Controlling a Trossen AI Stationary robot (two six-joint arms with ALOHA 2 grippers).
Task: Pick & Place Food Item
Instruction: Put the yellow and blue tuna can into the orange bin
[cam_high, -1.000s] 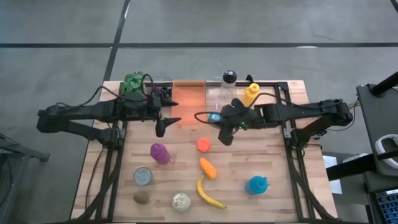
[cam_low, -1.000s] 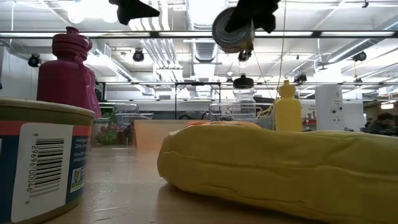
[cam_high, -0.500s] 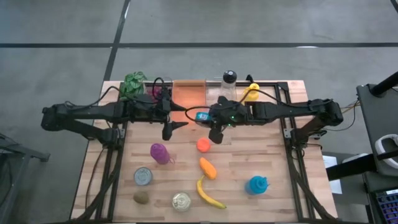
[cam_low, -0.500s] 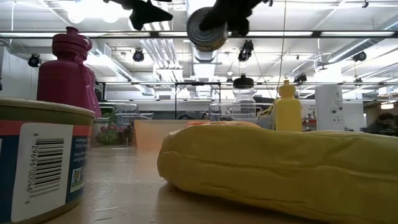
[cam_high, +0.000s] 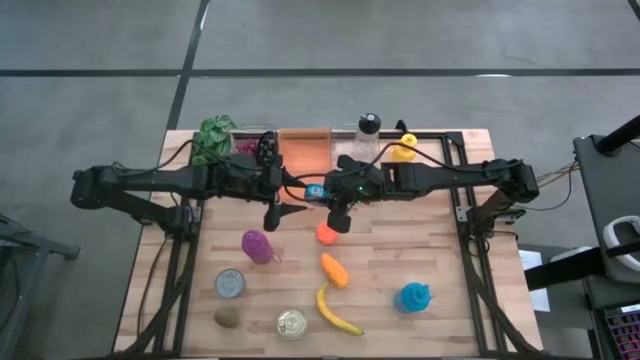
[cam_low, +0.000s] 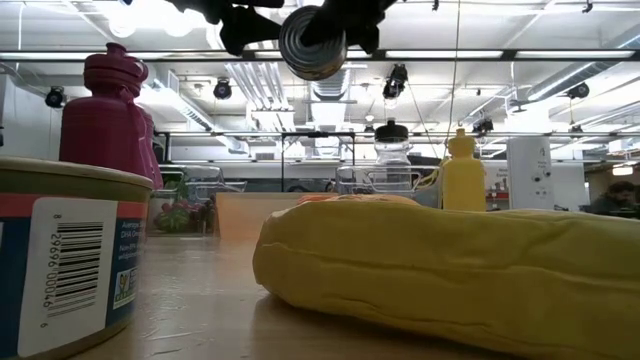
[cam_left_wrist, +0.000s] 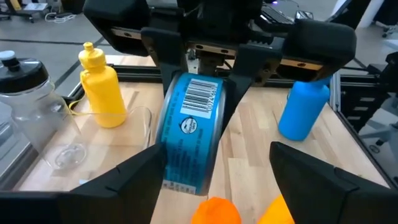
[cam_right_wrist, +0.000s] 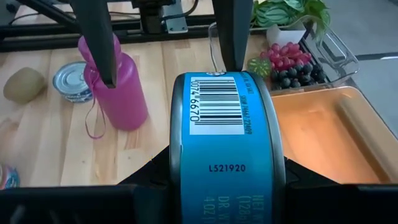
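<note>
1. The wooden table (cam_high: 430, 260) lies well below both grippers, which meet above its middle.
2. The orange tray (cam_high: 305, 152) sits just behind the right gripper (cam_high: 330, 200); a berry container (cam_right_wrist: 292, 59) lies beside the tray.
3. Below and in front of the right gripper lie an orange ball (cam_high: 327, 233), a carrot-shaped piece (cam_high: 334, 270) and a banana (cam_high: 335, 312).
4. A purple bottle (cam_high: 256, 246) stands near the left gripper (cam_high: 283, 212), with two cans (cam_high: 231, 284) beyond it.
5. The left gripper's fingers (cam_left_wrist: 118, 186) are spread apart, flanking the can but apparently not touching it.
6. The right gripper is clamped on the blue can (cam_right_wrist: 227, 140), held in the air between the two grippers. Its long axis lies roughly level, one flat end facing the low camera (cam_low: 312, 43).
</note>
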